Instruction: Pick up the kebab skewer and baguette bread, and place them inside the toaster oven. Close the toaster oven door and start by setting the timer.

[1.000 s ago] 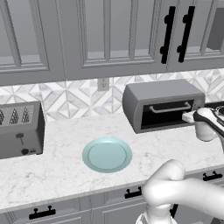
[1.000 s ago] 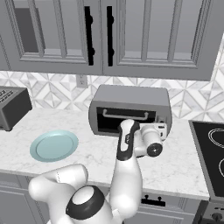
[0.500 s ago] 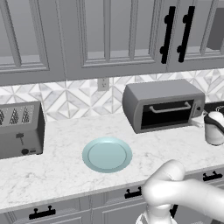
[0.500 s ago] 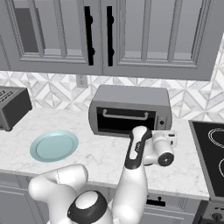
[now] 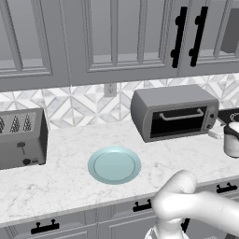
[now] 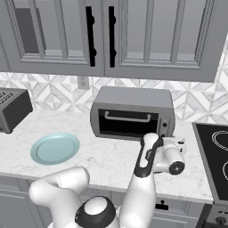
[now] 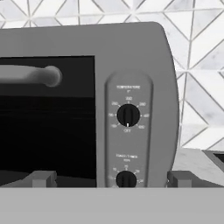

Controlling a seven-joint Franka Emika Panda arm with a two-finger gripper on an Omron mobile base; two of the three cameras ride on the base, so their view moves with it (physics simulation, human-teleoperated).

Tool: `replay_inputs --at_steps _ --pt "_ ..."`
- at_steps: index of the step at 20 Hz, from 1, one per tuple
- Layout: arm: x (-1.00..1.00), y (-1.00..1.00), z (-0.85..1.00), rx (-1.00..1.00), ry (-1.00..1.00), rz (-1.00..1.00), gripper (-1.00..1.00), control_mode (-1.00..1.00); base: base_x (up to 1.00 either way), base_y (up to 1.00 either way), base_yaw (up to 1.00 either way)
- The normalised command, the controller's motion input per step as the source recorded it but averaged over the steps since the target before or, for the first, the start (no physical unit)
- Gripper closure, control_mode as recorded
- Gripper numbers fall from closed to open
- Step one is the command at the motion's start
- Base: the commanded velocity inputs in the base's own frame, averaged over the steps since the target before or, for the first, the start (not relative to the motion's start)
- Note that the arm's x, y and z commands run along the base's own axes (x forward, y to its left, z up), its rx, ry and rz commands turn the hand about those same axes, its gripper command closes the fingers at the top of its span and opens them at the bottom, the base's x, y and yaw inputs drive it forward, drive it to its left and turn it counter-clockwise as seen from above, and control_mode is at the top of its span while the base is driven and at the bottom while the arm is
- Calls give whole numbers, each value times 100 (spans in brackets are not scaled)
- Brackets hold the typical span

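The toaster oven (image 6: 131, 112) stands at the back of the counter, its dark glass door (image 6: 128, 124) shut and the silver bar handle (image 6: 127, 118) across the top. My gripper (image 7: 112, 179) hovers open just before the oven's right-hand panel, with nothing between its fingertips (image 7: 43, 178). The lower knob, the timer (image 7: 126, 179), sits between the tips, and a temperature knob (image 7: 128, 115) is above it. From the left base the gripper (image 5: 223, 133) is by the oven's (image 5: 175, 114) right end. The kebab skewer and baguette bread are hidden from view.
A pale blue plate (image 5: 114, 164) lies mid-counter. A grey slotted toaster (image 5: 21, 137) stands at the far left. A black stovetop (image 6: 213, 156) borders the counter right of the oven. Wall cabinets (image 6: 102, 35) hang above.
My hand has swung right, from the front of the oven door to the knob panel at its right end. The jaws stayed open.
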Motion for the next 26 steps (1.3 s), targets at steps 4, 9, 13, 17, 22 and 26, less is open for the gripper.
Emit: replay_inputs --at_steps 4,9,13,17,22,26 --pt "3 0 -8 0 0 -2 -100 -100 0 0 0" --pt "15 0 -15 0 0 -10 -100 -100 0 0 0" --pt "20 0 -13 0 0 -13 -100 -100 0 0 0" --pt "32 9 -8 0 0 -3 -100 -100 0 0 0" --pt "4 0 -12 0 0 0 -100 -100 0 0 0" --pt "0 0 -14 0 0 0 -100 -100 0 0 0"
